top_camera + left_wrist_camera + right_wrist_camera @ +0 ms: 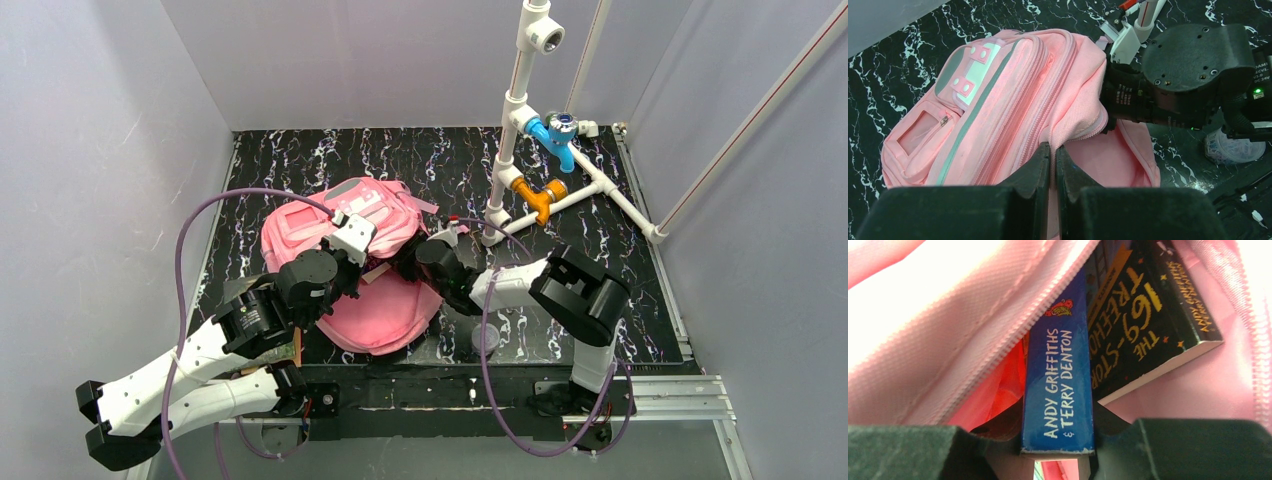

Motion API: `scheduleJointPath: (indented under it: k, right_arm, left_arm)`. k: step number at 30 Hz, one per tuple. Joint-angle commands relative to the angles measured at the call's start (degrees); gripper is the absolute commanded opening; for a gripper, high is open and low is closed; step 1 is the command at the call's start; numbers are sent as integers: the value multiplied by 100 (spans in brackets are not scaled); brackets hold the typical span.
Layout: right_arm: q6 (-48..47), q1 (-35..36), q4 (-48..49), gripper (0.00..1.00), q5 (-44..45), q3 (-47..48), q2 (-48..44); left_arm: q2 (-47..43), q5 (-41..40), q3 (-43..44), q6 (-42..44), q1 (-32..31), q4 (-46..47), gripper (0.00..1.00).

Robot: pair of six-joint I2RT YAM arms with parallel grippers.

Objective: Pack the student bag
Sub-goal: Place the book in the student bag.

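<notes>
The student bag [385, 205] lies on the black marbled bench [600, 250], slightly toward 9 o'clock of its middle. Its front pockets face up and its main opening gapes toward 5 o'clock. The left end effector [1053, 151] has its jaws pressed together on the pink fabric at the rim of that opening. The right end effector [1058, 440] reaches inside the bag from 3 o'clock, clamped on the spine of a blue book [1058, 385] marked Andy Griffiths and Terry Denton. At 2 o'clock of that book, a black book [1148, 325] with yellow lettering lies in the bag. A red item [1008, 385] sits at the blue book's 9 o'clock. A small clear tub [1233, 147] stands on the bench at 4 o'clock of the bag.
</notes>
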Motion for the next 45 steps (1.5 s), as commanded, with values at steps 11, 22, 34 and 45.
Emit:
scheduleJointPath:
  k: [11,22,34,45]
  right_arm:
    - [486,-65,1066,10,1664,322,610]
    - [90,-106,363,64,372,-182,252]
    - [-284,-89,-382,62,-93,-577,-335]
    - [-680,-113,355,29,250,269,306]
  left_arm:
    - [-23,1,250,62,-8,210,0]
    - [-73,-105,146,74,-4,172,0]
    - [-146,-126,163,88,-4,71,0]
    - [-110,-17,154,-50,-3,-13,0]
